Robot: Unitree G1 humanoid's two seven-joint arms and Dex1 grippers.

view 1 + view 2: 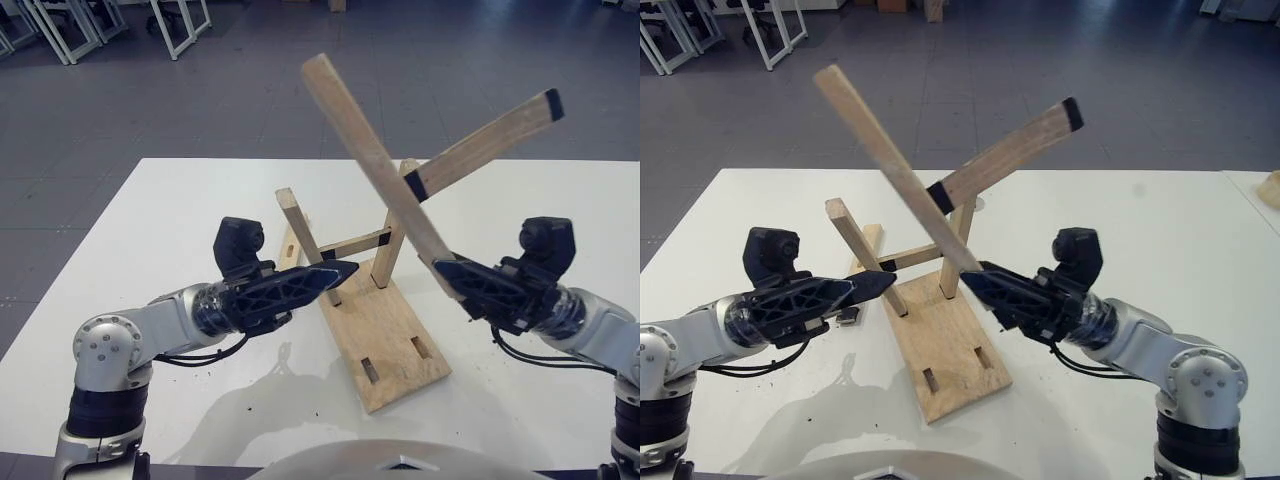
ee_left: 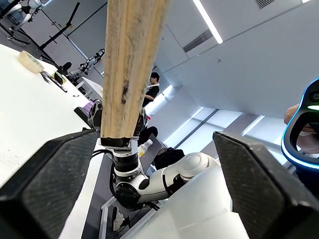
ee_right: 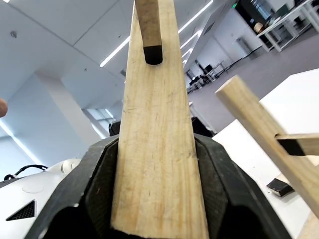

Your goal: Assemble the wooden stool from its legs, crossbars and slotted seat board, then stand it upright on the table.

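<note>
Right hand [image 1: 975, 272] clamped on a leg [image 1: 888, 160] slanting up toward 11 o'clock over the seat board [image 1: 950, 345], flat on the surface [image 1: 1140, 220]; left hand [image 1: 885, 283] fingers apart, empty, at board's 9 o'clock.

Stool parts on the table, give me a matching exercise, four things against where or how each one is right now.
1. slotted wooden seat board
2. long pale wooden leg
3. left tool
4. black-tipped wooden bar

a. open, holding nothing
b. slanting up, dark end in the air
c. flat on the white table
d. clamped in the right tool

Pairs: 1-c, 2-d, 3-a, 4-b.
</note>
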